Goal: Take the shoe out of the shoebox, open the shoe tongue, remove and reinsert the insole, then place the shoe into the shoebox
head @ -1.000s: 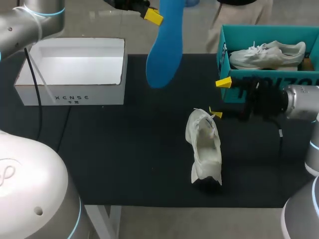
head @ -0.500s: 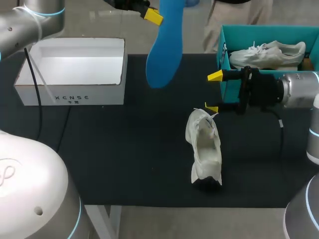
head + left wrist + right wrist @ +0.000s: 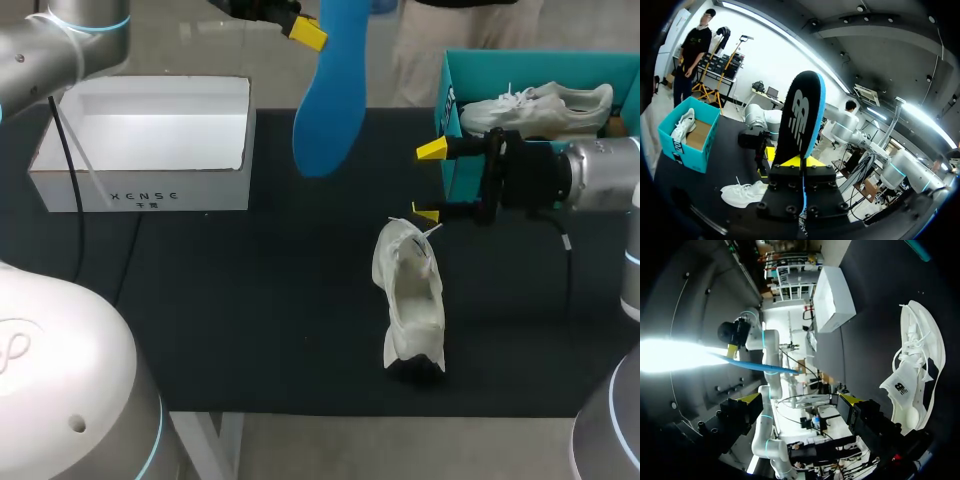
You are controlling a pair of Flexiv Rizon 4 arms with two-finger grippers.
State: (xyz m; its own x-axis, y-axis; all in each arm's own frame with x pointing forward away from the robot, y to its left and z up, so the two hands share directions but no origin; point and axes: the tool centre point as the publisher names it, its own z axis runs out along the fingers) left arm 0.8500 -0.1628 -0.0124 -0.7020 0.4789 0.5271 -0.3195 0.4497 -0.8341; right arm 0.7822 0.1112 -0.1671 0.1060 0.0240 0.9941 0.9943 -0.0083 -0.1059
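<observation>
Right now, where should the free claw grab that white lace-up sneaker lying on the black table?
Probably the white sneaker by one side wall of its collar, from above: its mouth gapes upward, leaving room for one finger inside, one outside. The open right gripper hangs just beyond it.

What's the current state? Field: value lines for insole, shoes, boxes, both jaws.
insole: blue, out of the shoe, held in the air above the table
left jaws: shut on the insole's end
right jaws: open, holding nothing, by the loose shoe's far end
loose shoe: white, on the table, ungripped
teal shoebox: open, another white shoe inside
white box: open, at the table's far left
</observation>
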